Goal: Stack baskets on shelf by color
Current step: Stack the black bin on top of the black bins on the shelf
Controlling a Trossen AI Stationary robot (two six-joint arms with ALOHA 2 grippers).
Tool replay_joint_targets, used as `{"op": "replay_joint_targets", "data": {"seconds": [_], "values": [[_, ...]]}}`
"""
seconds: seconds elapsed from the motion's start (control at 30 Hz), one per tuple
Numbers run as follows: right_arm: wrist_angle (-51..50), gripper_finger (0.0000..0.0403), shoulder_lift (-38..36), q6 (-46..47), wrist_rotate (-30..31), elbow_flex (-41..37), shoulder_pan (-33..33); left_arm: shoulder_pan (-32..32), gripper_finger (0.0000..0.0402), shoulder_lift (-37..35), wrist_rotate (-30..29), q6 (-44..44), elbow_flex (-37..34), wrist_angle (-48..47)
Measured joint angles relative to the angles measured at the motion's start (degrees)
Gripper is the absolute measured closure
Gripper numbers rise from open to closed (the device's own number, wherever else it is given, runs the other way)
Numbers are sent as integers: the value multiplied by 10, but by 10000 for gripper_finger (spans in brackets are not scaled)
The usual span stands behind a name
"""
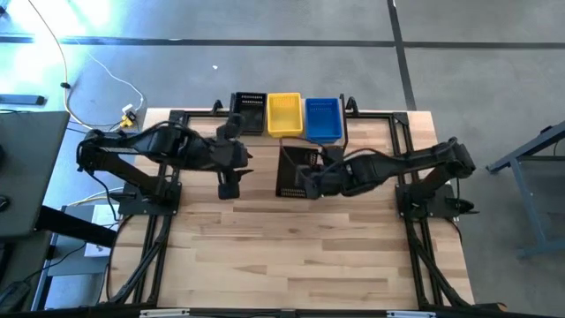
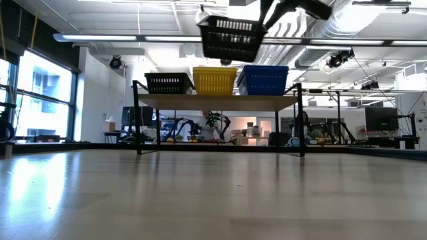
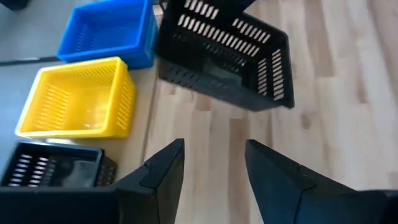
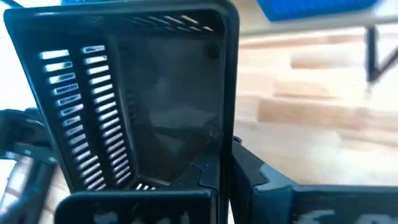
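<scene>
One black basket [image 1: 297, 170] hangs from my right fingers [image 1: 314, 179], pinched by one wall near a corner, and that thin hold is my main worry. In the low view the basket [image 2: 231, 37] sits tilted at the top centre of the frame, above and in front of the shelf [image 2: 220, 102]. Gripped so far from its middle, I judge it could swing or slip out if I move quickly, and a drop from there would land on the table [image 1: 291, 256].

A second risk is the stacking itself. The black pile [image 1: 249, 109] stands at the left end of the row on the shelf, with the yellow basket [image 1: 284, 115] in the middle and the blue basket [image 1: 323, 119] at the right. My load hangs in front of the yellow and blue ones, so it must travel toward the left of the frame. If it arrives tilted as it is now, a rim may catch instead of nesting, or nudge the yellow neighbour.

My right arm reaches in from the right edge of the overhead frame, stretched toward the centre. My left fingers [image 1: 229, 188] are spread with nothing between them, hovering left of centre, beside the carried basket's path, where a clash is possible.
</scene>
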Motion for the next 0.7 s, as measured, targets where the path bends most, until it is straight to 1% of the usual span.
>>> {"op": "replay_joint_targets", "data": {"seconds": [0.13, 0.27, 0.43, 0.7], "values": [[56, 403, 4, -34, 20, 0, -21, -21, 241, 17, -54, 15, 0, 0], [98, 403, 5, -66, 25, -1, -38, -37, 241, 40, -93, 39, 0, -2], [112, 403, 5, -84, 30, -1, -55, -52, 241, 70, -128, 51, 0, -1], [120, 403, 5, -93, 47, -1, -70, -73, 241, 116, -167, 97, 0, 5]]}}
